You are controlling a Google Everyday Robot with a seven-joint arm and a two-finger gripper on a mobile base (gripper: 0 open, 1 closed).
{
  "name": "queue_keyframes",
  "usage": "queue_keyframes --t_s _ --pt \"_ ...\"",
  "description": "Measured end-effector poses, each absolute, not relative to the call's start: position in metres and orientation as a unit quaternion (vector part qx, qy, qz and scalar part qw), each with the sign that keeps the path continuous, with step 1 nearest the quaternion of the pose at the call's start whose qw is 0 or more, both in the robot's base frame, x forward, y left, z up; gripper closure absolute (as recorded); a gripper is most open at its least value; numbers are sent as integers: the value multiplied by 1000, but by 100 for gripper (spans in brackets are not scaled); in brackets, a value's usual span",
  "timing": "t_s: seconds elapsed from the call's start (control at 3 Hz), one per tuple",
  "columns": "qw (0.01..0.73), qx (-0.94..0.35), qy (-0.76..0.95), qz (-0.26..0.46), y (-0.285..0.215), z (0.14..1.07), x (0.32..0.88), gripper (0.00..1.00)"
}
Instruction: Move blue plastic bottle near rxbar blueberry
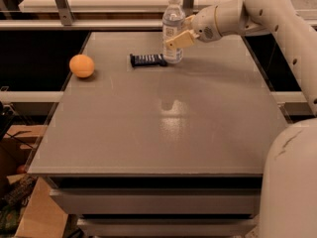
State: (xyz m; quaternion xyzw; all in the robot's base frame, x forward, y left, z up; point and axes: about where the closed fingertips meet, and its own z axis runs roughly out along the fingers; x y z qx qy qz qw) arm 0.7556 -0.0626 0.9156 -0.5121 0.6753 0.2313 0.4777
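The blue plastic bottle [173, 28] is a tall clear bottle with a white cap and a white label. It stands upright at the far middle of the grey table [163, 118]. My gripper [179, 33] reaches in from the right and is shut on the bottle's lower body, one tan finger [179, 39] across its front. The rxbar blueberry [148, 60], a flat dark navy bar, lies on the table just left of the bottle's base, almost touching it.
An orange [81, 66] sits near the table's far left edge. My white arm [257, 9] comes in from the right and my base [292, 182] fills the lower right. A metal rail and a pale shelf run behind the table.
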Motion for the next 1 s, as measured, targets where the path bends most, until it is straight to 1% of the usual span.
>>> queue_keyframes --t_s 0.33,0.67,1.0 --pt "477 -510 678 230 -64 914 757 100" --pt "474 -506 682 233 -66 912 759 82" --pt "470 -504 684 239 -67 909 760 57"
